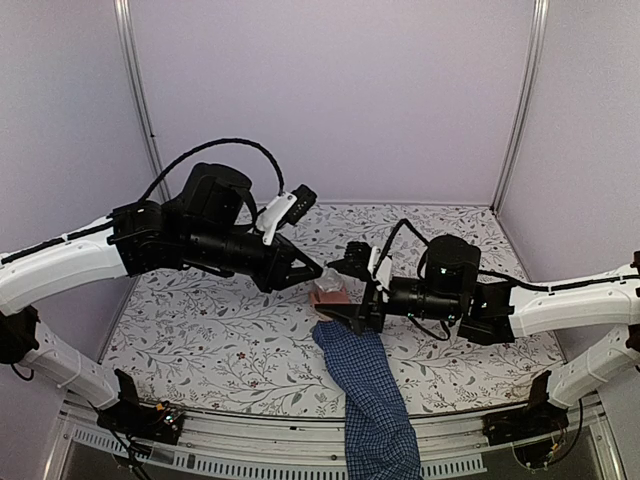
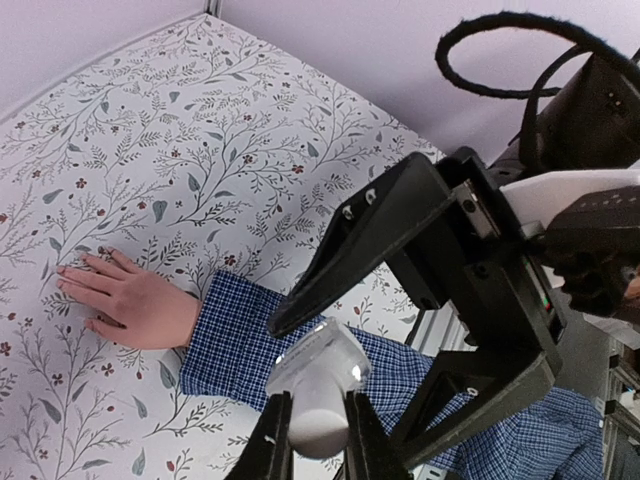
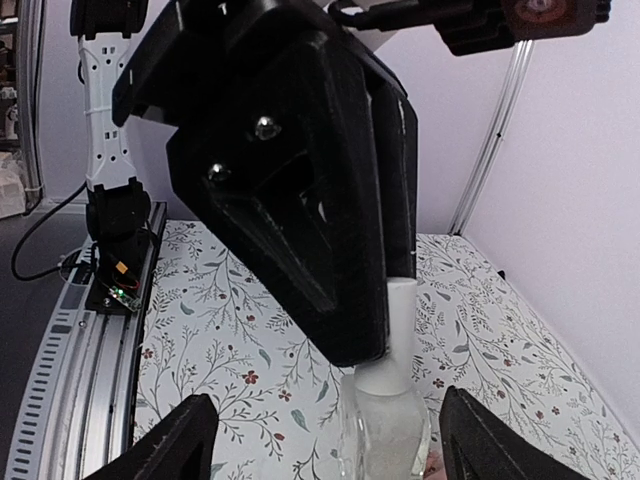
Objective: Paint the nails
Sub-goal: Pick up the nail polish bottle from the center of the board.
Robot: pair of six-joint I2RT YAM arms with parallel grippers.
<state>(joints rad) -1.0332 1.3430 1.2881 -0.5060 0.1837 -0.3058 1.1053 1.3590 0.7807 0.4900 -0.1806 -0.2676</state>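
Checked cloth sleeve (image 2: 250, 330), matt printed table cover (image 2: 200, 150), smooth white plastic cap (image 3: 395, 340), clear glass bottle (image 3: 385, 435).

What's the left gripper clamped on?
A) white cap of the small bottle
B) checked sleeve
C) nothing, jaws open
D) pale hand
A: the left gripper has its fingers pressed on either side of the white cap, while the sleeve and the hand lie apart from it on the table.

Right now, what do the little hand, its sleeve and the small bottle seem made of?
Hand: probably matte flesh-toned rubber or plastic, smooth and uniform. Sleeve: woven cloth, blue check, creased. Bottle: clear glass or hard plastic, see-through, glossy. Its cap: matte white plastic, apparently.
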